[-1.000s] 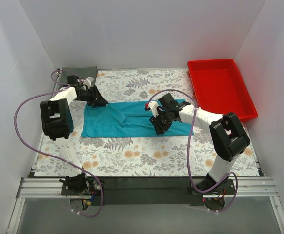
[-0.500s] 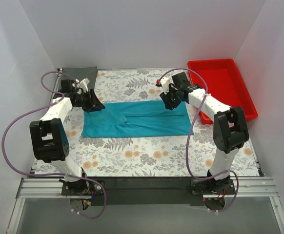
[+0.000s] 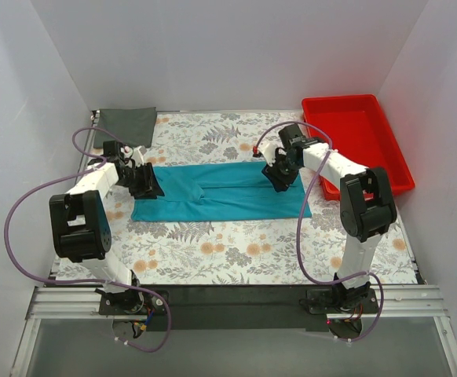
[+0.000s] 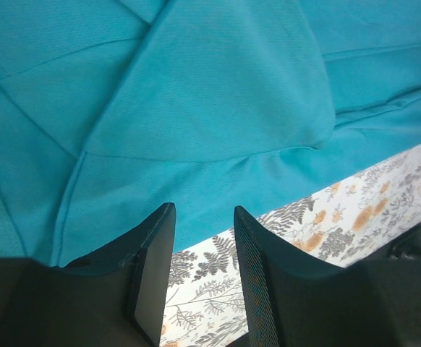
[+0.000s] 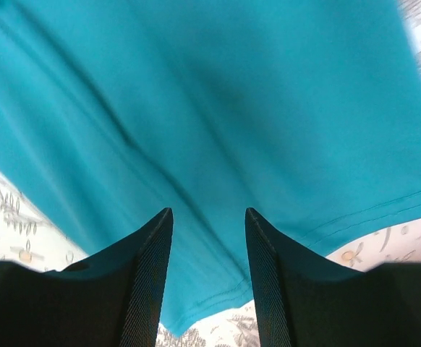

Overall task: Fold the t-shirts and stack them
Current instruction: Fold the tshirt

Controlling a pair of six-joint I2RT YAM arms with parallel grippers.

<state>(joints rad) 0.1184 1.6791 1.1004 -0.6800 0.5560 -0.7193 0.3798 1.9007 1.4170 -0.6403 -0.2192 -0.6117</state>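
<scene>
The teal t-shirt (image 3: pixel 221 191) lies as a long flat folded strip across the middle of the floral table cloth (image 3: pixel 213 251). A dark grey square cloth (image 3: pixel 126 122) lies flat in the back left corner. My left gripper (image 3: pixel 145 182) hangs over the teal shirt's left end, open with nothing between its fingers. In the left wrist view the left gripper (image 4: pixel 203 210) frames the teal shirt's (image 4: pixel 210 108) edge and bare cloth. My right gripper (image 3: pixel 279 174) is over the shirt's right part. It also stands open and empty above teal fabric (image 5: pixel 232 108) in the right wrist view (image 5: pixel 208 211).
A red plastic tray (image 3: pixel 397 161) stands at the back right, close to the right arm's elbow. White walls close in the left, back and right sides. Purple cables loop from both arms. Floral cloth (image 4: pixel 384 195) shows along the shirt's near edge.
The right gripper left the shirt's middle, swung to its far right edge, then came slightly nearer. The left gripper shifted toward the near left end. Both jaws widened.
</scene>
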